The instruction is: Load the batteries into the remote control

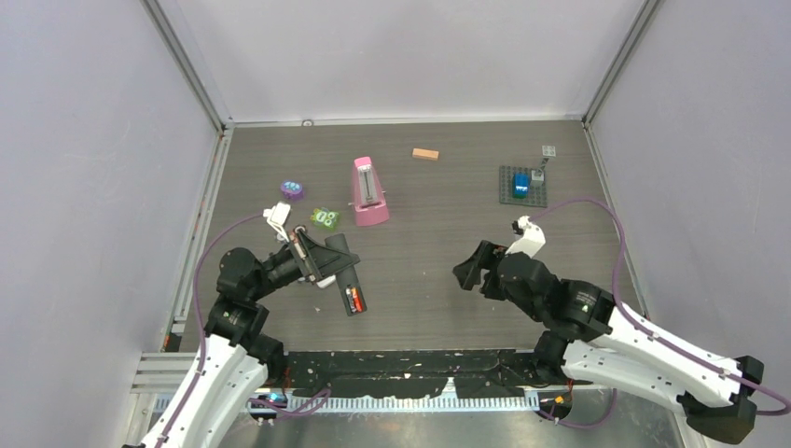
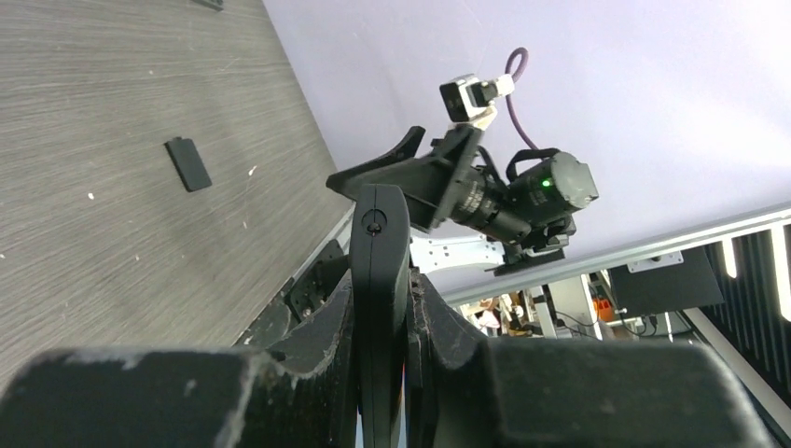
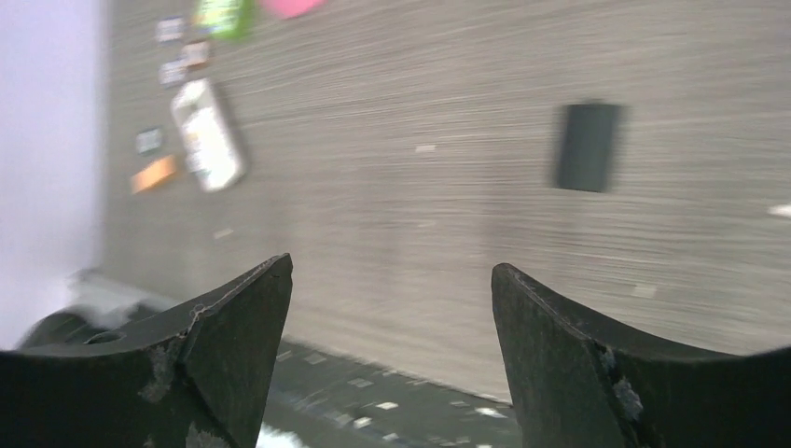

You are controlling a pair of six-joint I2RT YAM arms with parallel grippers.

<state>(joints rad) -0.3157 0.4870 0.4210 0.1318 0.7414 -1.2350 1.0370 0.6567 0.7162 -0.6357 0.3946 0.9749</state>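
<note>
Left end effector (image 1: 324, 264): clamped on the remote, with one finger on each side of it.
Remote (image 1: 353, 286): black and slim. It is held by the left arm near the left front of the tabletop (image 1: 438, 308), and its free end points to the near edge. In the left wrist view it stands edge-on between the fingers (image 2: 438, 327).
Batteries (image 1: 354, 301): two small red cells lie side by side in the open compartment at the free end of the remote. Other cells I cannot make out.
Right end effector (image 1: 471, 269): the jaws are wide apart and hold nothing. It hangs over the tabletop, to the right of the remote and well apart from it.
Right wrist view: blurred; only the two dark fingers (image 3: 238, 317) are clear.
Cover (image 2: 188, 163): a small flat black rectangle, lying alone on the tabletop.
Green thing (image 1: 325, 218): small, just beyond the left end effector.
Purple thing (image 1: 292, 189): small and round, near the green thing, farther to the left.
Pink thing (image 1: 370, 191): tall, middle of the tabletop.
Grey plate (image 1: 508, 191): right side, far; a blue block (image 1: 520, 182) is on it.
Tan block (image 1: 425, 154): close to the far edge.
</note>
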